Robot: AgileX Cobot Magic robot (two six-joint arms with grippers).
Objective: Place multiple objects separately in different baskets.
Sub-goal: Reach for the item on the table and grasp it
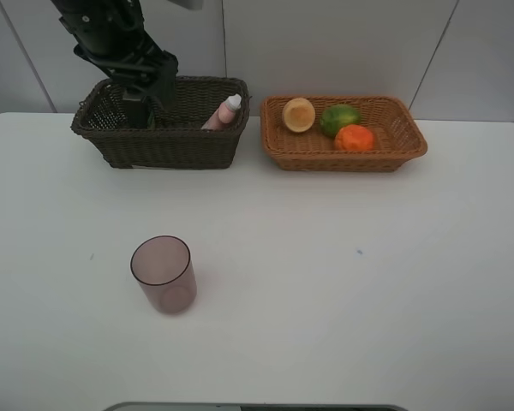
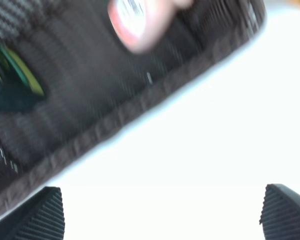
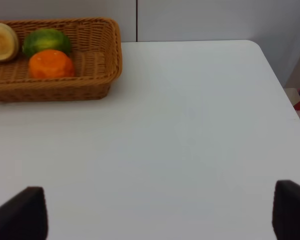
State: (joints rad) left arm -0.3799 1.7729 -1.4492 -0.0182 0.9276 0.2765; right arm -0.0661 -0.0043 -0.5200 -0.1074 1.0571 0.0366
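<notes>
Already the sorting shows its logic: the orange fruit (image 1: 355,138), green fruit (image 1: 339,118) and peach-like fruit (image 1: 298,115) sit together in the tan basket (image 1: 411,137) at upper right, while the pink bottle (image 1: 225,113) leans in the dark basket (image 1: 176,145) at upper left beside what is probably the green pump bottle (image 2: 12,82), blurred. Only the mauve cup (image 1: 163,274) stands upright on the desk (image 1: 368,300), lower left. Above the dark basket, the left pincer (image 2: 160,212) has its jaws apart and empty; the right pincer (image 3: 160,212) likewise. No writing is legible.

Dark brown woven basket (image 1: 167,141), tan woven basket (image 1: 403,150), translucent mauve cup (image 1: 163,274), white table (image 1: 343,291).
</notes>
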